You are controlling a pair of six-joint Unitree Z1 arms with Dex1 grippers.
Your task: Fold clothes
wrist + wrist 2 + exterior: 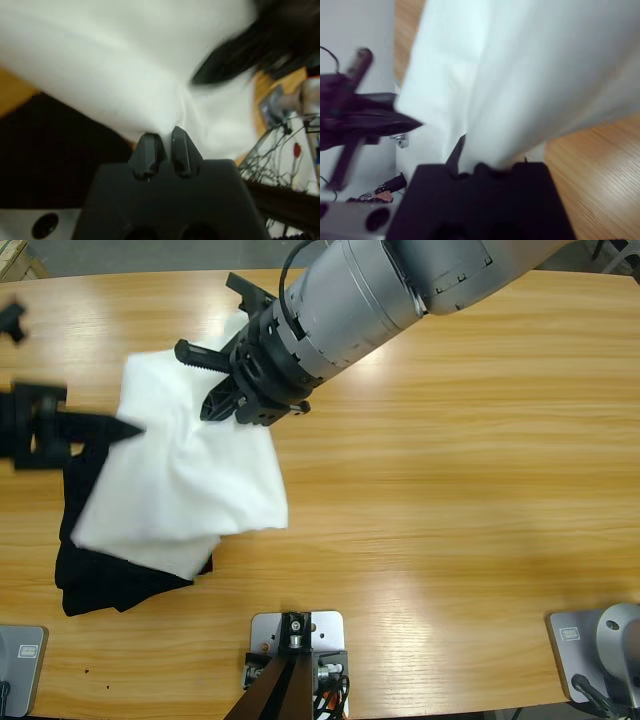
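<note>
Two garments at counter [450, 490] left end: white T-shirt [190, 475] draped over black garment [110, 575]. Left tool [165, 147] pinched shut on T-shirt edge; right tool [215, 380] clamps opposite edge. Cloth light, limp, wrinkles easily; best held at corners.

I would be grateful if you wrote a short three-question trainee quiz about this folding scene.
1. True or false: the white T-shirt lies partly over the black garment.
2. What is the left gripper shut on? A) the T-shirt B) the black garment C) nothing
3. Fill in: both garments sit toward the ____ end of the wooden table in the high view.

Key:
1. True.
2. A; white cloth is pinched at its tips in the left wrist view.
3. Left.
</note>
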